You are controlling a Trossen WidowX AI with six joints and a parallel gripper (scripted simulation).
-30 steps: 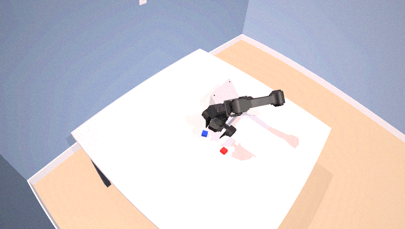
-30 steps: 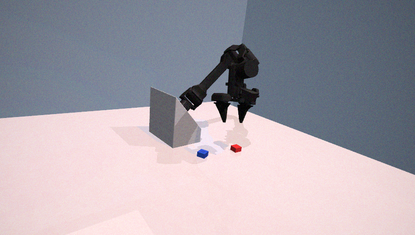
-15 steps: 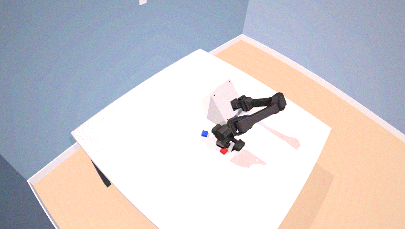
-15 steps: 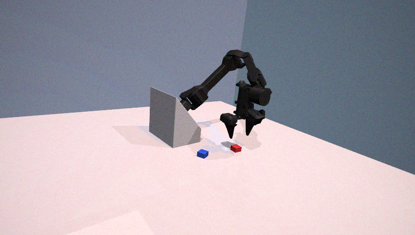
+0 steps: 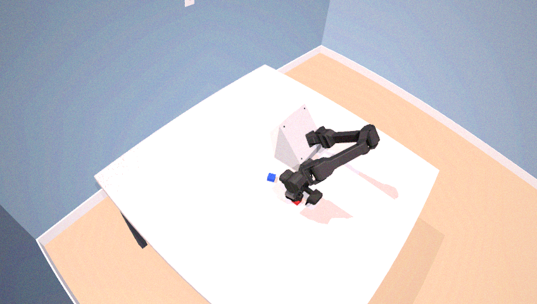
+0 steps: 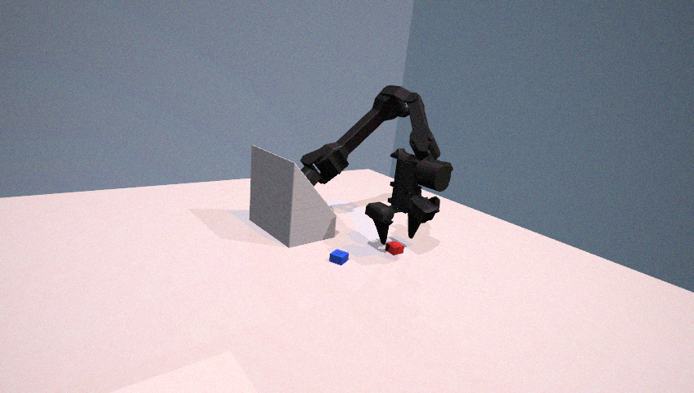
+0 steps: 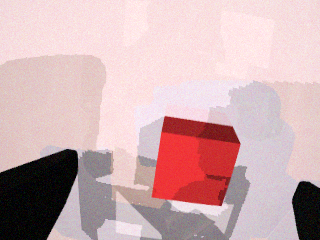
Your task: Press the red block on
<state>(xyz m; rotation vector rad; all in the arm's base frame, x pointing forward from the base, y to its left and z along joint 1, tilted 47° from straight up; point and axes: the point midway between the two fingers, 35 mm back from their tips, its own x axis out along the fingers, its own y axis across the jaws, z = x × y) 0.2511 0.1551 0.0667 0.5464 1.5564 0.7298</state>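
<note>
While the table (image 5: 211,169) (image 6: 195,291) (image 7: 50,30) stretches across the exterior view, a grey wedge-shaped stand (image 5: 296,132) (image 6: 270,194) rises at the left of the group, its tall side to the left and its top sloping down to the right. Just to its right, and a little nearer, the blue block (image 5: 271,177) (image 6: 339,257) lies flat on the table, apart from the stand.

From behind the stand, the black arm (image 5: 342,158) (image 6: 360,130) climbs to the right, bends at its highest joint and drops steeply. At its lower end the gripper (image 5: 302,201) (image 6: 398,240) (image 7: 191,179) points down, fingers spread wide and nothing grasped.

Farther right than the blue block, and well apart from it, the red block (image 5: 296,202) (image 6: 394,248) (image 7: 194,167) sits on the table below the gripper. In the exterior view it shows close to the left fingertip; in the wrist view it appears between the two fingers, slightly turned, with a visible gap on either side. Shadows cross its upper face and the table around it. From the top, the gripper partly hides it.
</note>
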